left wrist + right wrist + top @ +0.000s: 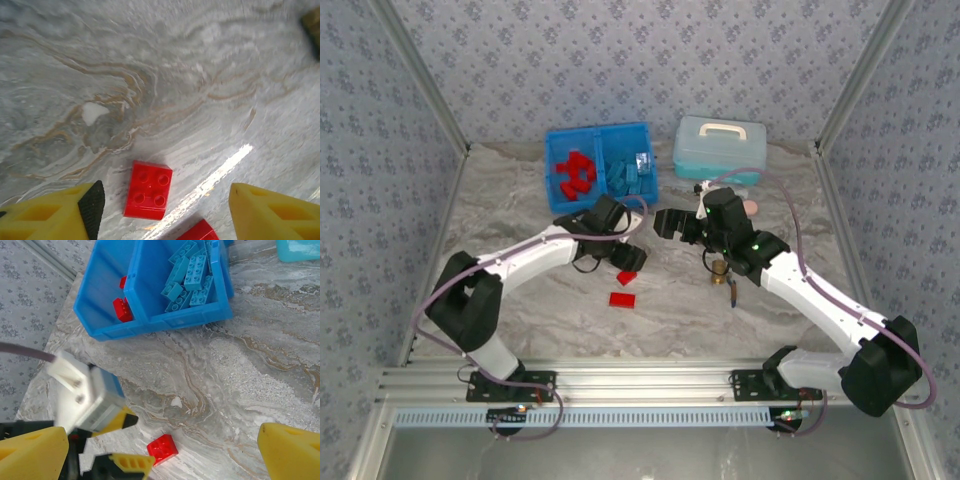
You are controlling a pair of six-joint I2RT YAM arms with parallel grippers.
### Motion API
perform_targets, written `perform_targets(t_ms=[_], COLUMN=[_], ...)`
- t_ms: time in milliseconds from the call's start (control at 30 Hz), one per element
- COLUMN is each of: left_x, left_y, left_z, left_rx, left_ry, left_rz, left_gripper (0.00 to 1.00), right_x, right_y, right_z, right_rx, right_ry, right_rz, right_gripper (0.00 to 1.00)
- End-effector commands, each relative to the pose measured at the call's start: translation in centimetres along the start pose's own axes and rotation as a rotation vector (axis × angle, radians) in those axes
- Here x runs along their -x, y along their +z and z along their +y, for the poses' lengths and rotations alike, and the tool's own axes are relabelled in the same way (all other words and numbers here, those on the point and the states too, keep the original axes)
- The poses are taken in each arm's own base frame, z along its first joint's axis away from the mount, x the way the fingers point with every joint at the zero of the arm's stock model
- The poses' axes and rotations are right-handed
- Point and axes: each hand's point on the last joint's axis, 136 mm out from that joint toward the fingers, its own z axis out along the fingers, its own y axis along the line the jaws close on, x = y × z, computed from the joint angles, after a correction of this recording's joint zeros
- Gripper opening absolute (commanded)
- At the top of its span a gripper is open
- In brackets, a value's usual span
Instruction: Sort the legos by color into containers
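Red lego (148, 190) lies flat, studs up, near-square, slightly skewed; left gripper (165, 207) gapes astride it, not touching; right gripper (162, 442) wide, empty.

You look down on a surface (200, 75) with a grey, tan-veined marble print, smooth, with a bright streak of sheen. The red bricks (148, 190) are hard, glossy plastic with studded tops. The tray (165, 320) is smooth bright blue plastic, and the light blue bricks (195, 272) in it are moulded alike. On your left tool (165, 207) the fingers (45, 220) are matt yellow plastic, one faced with a black, finely textured pad (92, 210). The case (710, 160) is pale translucent plastic. The rail (650, 382) is bare ribbed metal.
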Motion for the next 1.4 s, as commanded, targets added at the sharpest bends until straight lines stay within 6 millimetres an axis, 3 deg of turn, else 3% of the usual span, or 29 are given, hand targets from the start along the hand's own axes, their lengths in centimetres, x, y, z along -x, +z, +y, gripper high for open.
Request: perform_targets(t_ms=[0,333,833,1167,1367], left_x=[-0.4,-2.8,-4.6,-4.7,-3.0], left_y=[1.3,4.4,5.5,6.3,5.2], left_z=[-0.1,0.6,1.8,1.5,1.9], left_rx=[-0.012,0.084,0.217,0.195,0.234], left_ry=[0.068,0.136,0.178,0.144,0.107], left_rz=[0.017,0.129,0.176,0.176,0.102], left_gripper=[0.73,0.79,0.44,0.41,0.29], right_x=[-0.2,-0.3,-0.3,-0.3,-0.1], right_y=[-0.8,-0.7,-0.6,-0.6,-0.7], right_z=[0.3,0.0,0.1,0.1,0.1], right_rx=[0.01,0.002,0.003,0.003,0.0], right_ry=[0.012,0.017,0.019,0.02,0.018], right_rz=[-0.005,-0.008,-0.004,-0.002,-0.006], right_gripper=[1.0,1.0,1.0,1.0,1.0])
